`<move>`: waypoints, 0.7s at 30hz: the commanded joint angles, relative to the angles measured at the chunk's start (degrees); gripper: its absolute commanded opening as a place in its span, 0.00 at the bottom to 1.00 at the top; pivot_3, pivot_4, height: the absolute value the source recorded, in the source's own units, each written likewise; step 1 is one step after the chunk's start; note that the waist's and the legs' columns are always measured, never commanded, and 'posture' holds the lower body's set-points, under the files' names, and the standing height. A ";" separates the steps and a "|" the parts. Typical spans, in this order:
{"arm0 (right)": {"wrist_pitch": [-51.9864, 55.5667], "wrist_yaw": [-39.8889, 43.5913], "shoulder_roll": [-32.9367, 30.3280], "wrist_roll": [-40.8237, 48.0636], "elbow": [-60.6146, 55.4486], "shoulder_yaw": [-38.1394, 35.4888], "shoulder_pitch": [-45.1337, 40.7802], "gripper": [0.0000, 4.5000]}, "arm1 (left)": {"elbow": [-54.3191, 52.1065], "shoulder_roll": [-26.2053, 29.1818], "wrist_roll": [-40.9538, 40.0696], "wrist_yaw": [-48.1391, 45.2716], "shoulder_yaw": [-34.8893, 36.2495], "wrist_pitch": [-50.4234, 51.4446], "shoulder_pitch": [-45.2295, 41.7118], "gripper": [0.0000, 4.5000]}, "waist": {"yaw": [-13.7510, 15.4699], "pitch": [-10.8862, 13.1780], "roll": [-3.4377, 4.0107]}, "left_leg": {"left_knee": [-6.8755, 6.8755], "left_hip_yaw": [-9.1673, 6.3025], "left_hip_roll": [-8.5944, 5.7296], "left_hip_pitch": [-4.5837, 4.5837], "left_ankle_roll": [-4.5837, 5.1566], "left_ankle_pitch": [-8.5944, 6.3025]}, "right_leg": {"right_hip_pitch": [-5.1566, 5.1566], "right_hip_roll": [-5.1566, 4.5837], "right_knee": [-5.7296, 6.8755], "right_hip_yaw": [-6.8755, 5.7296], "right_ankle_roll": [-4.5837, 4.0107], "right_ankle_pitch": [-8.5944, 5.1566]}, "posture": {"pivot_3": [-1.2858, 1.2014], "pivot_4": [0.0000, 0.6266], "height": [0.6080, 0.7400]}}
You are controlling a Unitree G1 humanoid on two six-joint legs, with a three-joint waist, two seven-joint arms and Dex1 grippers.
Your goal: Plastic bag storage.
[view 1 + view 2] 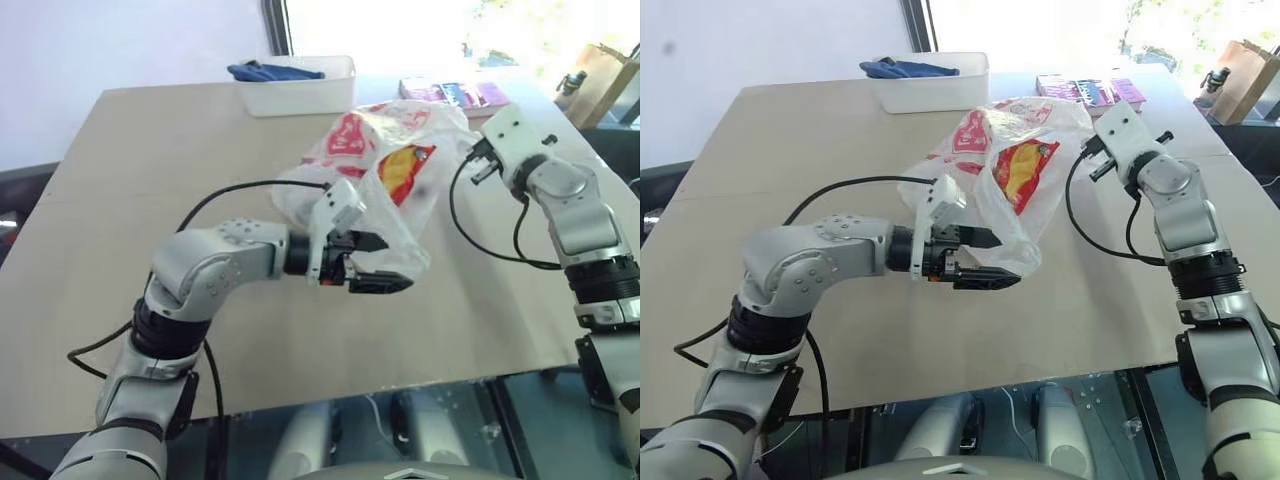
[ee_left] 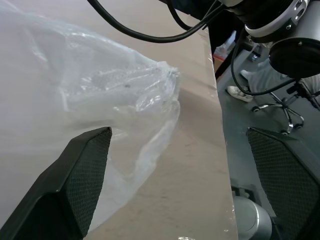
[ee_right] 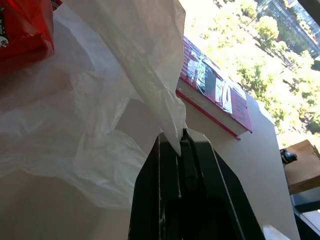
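Plastic bag [image 1: 385,170]: thin crinkly film, translucent white, glossy where light catches; red print. Pinched in the right gripper [image 3: 181,137], whose 2 fingers look matt black. Left gripper [image 2: 175,165]: fingers [image 2: 82,170] matt black with fine cross-hatched pads, film lying against 1 of them. Table [image 1: 150,170]: matt, smooth, pale tan board. Tub [image 1: 300,85] beyond the bag: white plastic, blue cloth [image 1: 272,71] in it.

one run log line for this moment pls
right claw: shut on plastic bag edge | left claw: open at bag's near end | chips packet inside bag | bag on table
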 commanded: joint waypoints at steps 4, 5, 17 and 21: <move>0.67 0.19 -0.30 -0.92 -2.44 -1.78 -1.04 0.01 | 4.58 -4.50 -9.33 -0.05 5.25 9.52 -2.37 1.00 | -0.02 0.00 0.00 | 0.01 0.00 0.00 0.00 0.00 0.00 | 0.00 0.00 0.00 0.00 0.00 0.00 | 0.52 0.24 1.00; 0.71 0.21 -0.29 -0.97 -2.37 -1.78 -1.19 0.01 | 5.65 -5.14 -10.16 1.03 6.29 11.12 -2.80 1.00 | -0.06 0.00 0.00 | 0.01 -0.01 0.00 0.00 0.00 0.00 | 0.00 0.00 0.00 -0.01 0.00 0.00 | 0.52 0.24 1.00; 2.20 0.91 -0.56 -1.06 -3.78 -2.17 -0.48 0.00 | 20.88 -30.37 -3.44 22.26 12.11 8.36 -8.90 0.89 | 0.20 -0.01 0.01 | 0.06 -0.03 -0.06 -0.04 0.00 0.00 | 0.01 -0.04 0.00 -0.03 0.01 0.01 | 0.52 0.24 1.00; 2.47 1.03 -1.26 -0.85 -3.52 -2.86 -0.41 0.00 | 18.35 -30.84 -11.62 21.86 20.18 10.88 -8.77 0.53 | -0.27 -0.01 0.03 | 0.03 0.07 0.04 0.04 -0.01 0.00 | -0.03 -0.04 0.06 0.11 0.01 0.01 | 0.52 0.24 1.00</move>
